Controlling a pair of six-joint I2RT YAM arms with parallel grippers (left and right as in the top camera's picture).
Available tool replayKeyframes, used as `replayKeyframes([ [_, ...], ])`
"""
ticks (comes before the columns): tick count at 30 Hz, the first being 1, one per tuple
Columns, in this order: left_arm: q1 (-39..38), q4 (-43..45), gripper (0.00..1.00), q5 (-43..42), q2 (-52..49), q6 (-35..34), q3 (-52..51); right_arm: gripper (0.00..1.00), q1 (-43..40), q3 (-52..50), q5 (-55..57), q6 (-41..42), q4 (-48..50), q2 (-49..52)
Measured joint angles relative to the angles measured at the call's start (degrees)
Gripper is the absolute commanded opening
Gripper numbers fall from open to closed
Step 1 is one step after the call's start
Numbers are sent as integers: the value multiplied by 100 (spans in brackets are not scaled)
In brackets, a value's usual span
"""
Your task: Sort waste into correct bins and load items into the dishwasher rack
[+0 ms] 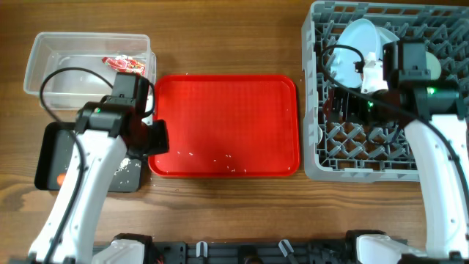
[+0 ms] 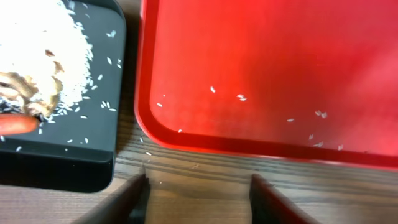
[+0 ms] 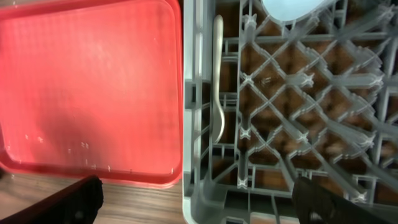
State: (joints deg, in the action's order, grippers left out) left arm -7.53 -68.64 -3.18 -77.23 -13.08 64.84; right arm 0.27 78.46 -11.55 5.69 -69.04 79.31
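The left pincer (image 2: 199, 200) hung low over the wooden surface (image 1: 220, 213), its fingers (image 2: 134, 198) about half open with nothing between them, just off the near corner of the red serving tray (image 2: 267, 56). A few white rice crumbs (image 2: 241, 96) lay scattered on that tray. Just beside it sat the black tray (image 2: 99, 143), holding a heap of rice (image 2: 37, 37), a brownish food scrap (image 2: 25, 87) and the small orange carrot (image 2: 15, 124), which touched the edge of the heap. Farther back, the clear tub (image 1: 44, 51) held the red snack wrapper (image 1: 123, 64). The right pincer (image 3: 199, 202) was spread wide and empty, poised above the edge of the grey dishwasher rack (image 3: 280, 124) nearest the red tray. The white spoon (image 3: 217, 81) lay inside the rack along that wall. A light blue dish (image 1: 355, 38) leaned among the pegs at the far end; whether it was the plate or the bowl could not be told.
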Motion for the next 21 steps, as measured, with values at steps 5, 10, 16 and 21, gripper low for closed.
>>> replayKeyframes([
  [5, -2, 356, 17, 35, 1331, -140, -201, 100, 0, -1091, 4, -57, 1152, -1532],
  [10, 0, 1147, 4, 284, 3600, -232, -1071, 100, 0, -2243, 170, -79, 2011, -3482],
  [16, 0, 1283, 100, 428, 5080, -232, -1670, 100, 0, -2761, 426, -81, 1864, -4319],
  [21, 0, 1416, 100, 455, 5139, -251, -1681, 100, 0, -2769, 457, -81, 1847, -4284],
])
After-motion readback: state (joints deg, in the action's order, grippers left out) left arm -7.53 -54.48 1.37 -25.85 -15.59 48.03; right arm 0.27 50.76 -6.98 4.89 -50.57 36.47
